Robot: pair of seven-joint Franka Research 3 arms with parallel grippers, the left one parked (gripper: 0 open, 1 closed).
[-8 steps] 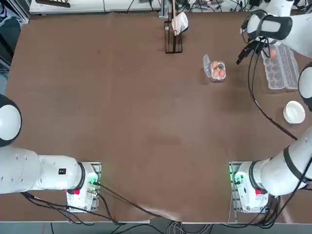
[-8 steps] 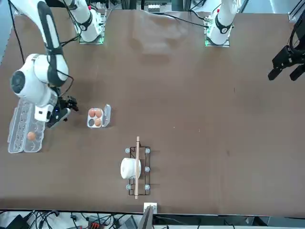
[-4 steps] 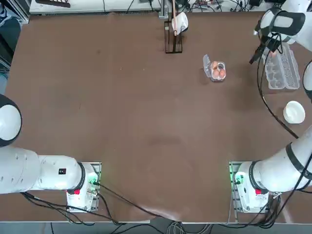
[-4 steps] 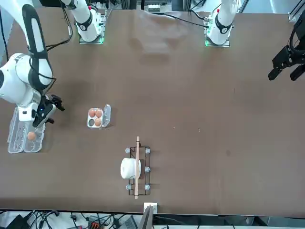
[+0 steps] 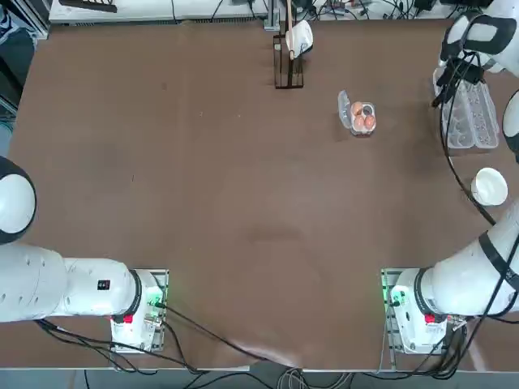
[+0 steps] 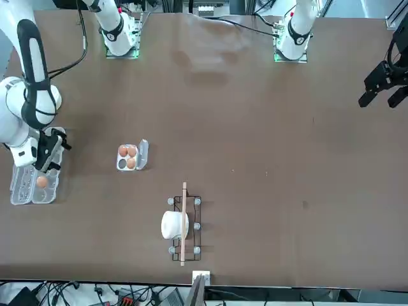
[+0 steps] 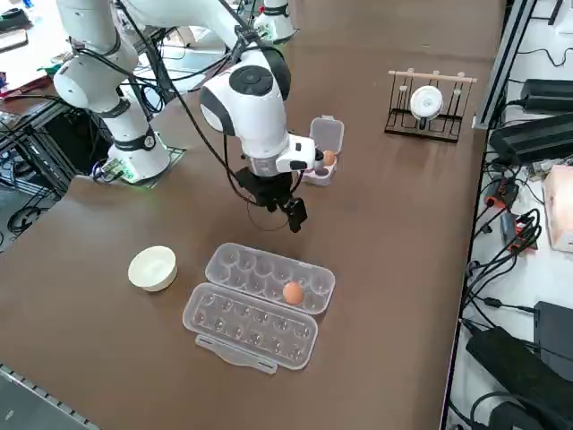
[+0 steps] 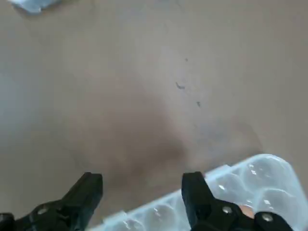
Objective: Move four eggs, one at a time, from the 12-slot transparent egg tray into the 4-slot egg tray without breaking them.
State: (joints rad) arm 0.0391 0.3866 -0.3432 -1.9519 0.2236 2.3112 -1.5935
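Three small orange-brown oval eggs (image 6: pixel 127 153) already sit in the small square clear plastic four-cup tray (image 6: pixel 121 164), which leaves one cup bare on the side nearest the front camera. The fourth egg (image 7: pixel 292 293) is the only one left in the long clear plastic twelve-cup carton (image 7: pixel 235 262). It lies in a cup of the row farther from the small tray, toward the carton's far end, with the hinged lid laid open flat beside it.

Over the last second my right hand (image 7: pixel 292 215) has swung away from the small tray, across the brown tabletop (image 5: pixel 243 203), to the carton. A second ago it hung between the two trays; now it is over the carton's near edge, and the wrist has rolled on the way. The fingers (image 8: pixel 89 192) stand wide apart with nothing between them. The wrist camera shows the carton's clear cups just under them and a trace of orange by one fingertip.

I read this as the return trip for the last egg: three transfers done, one to go. The hand is not yet above the egg and is well clear of it in height. My next move should be to centre over that cup, come down slowly, and close gently so the shell is not crushed.
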